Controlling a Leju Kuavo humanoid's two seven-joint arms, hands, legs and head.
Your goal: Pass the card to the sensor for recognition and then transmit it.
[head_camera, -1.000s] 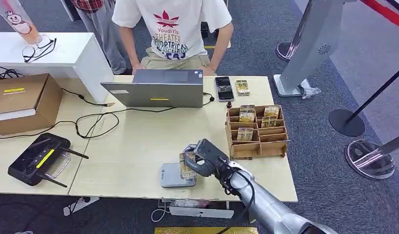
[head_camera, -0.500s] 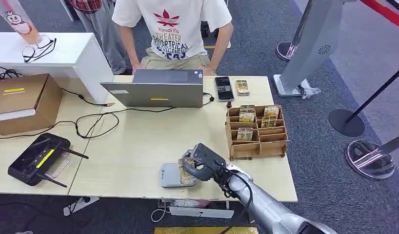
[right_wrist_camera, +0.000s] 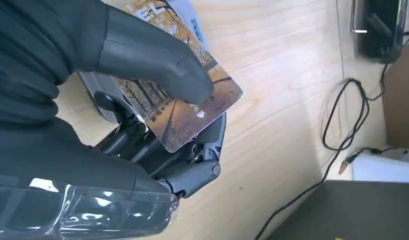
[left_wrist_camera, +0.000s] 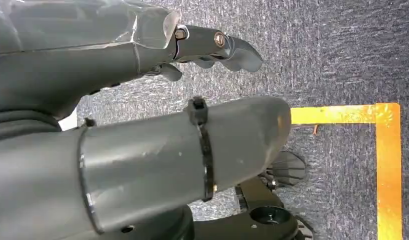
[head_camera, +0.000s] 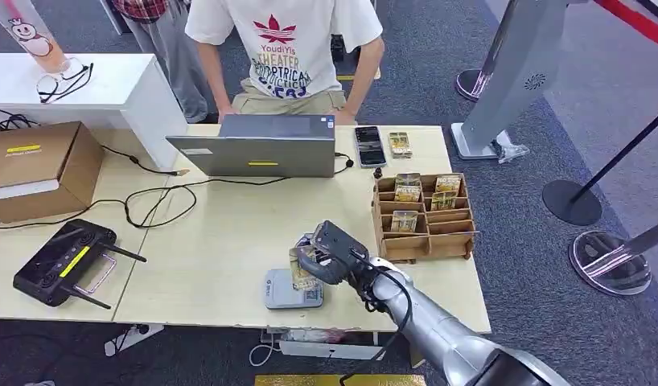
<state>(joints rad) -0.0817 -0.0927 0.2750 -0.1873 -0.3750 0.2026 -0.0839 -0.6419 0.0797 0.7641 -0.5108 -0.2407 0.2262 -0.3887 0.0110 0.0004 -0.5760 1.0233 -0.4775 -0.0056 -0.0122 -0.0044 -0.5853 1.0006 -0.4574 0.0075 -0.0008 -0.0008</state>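
My right hand (head_camera: 330, 253) pinches a card (head_camera: 303, 272) printed with an autumn tree scene, thumb on its face. It holds the card just over the right part of the small grey sensor (head_camera: 285, 291) near the table's front edge. In the right wrist view the card (right_wrist_camera: 185, 107) lies between the thumb and the darker fingers, above the sensor (right_wrist_camera: 100, 97). My left hand (left_wrist_camera: 142, 110) hangs over grey carpet, fingers loosely apart, holding nothing.
A wooden rack (head_camera: 425, 217) holding more cards stands right of my hand. A laptop (head_camera: 257, 145), a phone (head_camera: 369, 146) and a loose card (head_camera: 400, 144) lie at the far edge, where a person (head_camera: 285, 48) stands. Cables (head_camera: 161, 201), a black controller (head_camera: 62, 261) and a cardboard box (head_camera: 36, 165) lie left.
My right hand has carried the card slightly left and away from the front edge, so it now covers less of the sensor's right side. Nothing else moved.
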